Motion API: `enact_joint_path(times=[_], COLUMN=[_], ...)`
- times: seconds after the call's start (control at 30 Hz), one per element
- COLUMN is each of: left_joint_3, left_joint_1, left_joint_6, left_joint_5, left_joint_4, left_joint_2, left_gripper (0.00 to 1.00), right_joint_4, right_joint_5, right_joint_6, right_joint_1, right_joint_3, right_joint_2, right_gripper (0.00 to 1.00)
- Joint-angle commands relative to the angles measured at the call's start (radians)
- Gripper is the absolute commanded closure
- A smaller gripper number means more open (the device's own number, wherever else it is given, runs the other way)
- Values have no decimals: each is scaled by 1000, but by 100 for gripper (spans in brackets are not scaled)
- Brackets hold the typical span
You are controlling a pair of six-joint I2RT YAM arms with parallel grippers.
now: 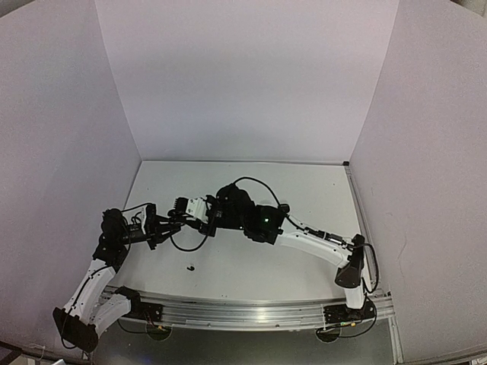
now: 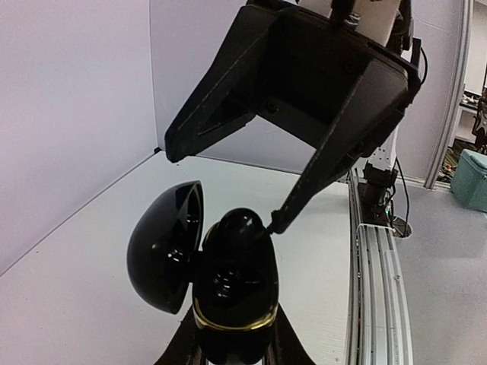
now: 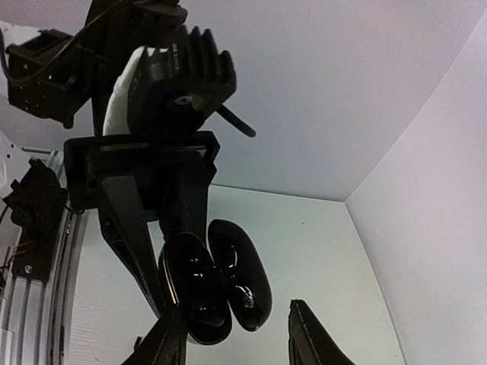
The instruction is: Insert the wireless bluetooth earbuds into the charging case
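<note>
Case point(image 2: 228, 296): one, black, open, clamped by left gripper point(image 2: 232, 350).
Earbud point(image 2: 240, 224): one, lodged in case mouth.
Right gripper point(image 3: 234, 308): jaws parted.

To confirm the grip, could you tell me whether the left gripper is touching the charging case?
Touching: the left wrist view shows the left gripper clamped on both sides of the open charging case.

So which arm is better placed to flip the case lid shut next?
Right, probably. The left hand is shut on the charging case, holding it up off the table, so it can't let go. The right hand is open and empty, poised at the case's mouth beside the open lid.
</note>
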Motion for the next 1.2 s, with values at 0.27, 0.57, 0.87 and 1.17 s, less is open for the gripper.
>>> enact_joint_path(times=[0.27,0.57,0.87,1.17], left_joint_3=[-20,-47,-59,-65], left_joint_1=[-1,0,-1,-3], left_joint_6=[-19,49,172,221], left_joint_5=[-110,-186,-192,-181], left_joint_4=[111,126,117,115], left_joint_2=[-50,-81,-95,-104], left_gripper=[100,100,100,100], right_joint_4=[29,29,28,28], right_joint_5=[7,12,22,37], right_joint_6=[520,598,574,576], right_joint_1=[-73,-58,-39,-38], right_joint_3=[70,51,49,84], right_joint_2=[-87,-33,33,90], right_gripper=[34,26,26,29])
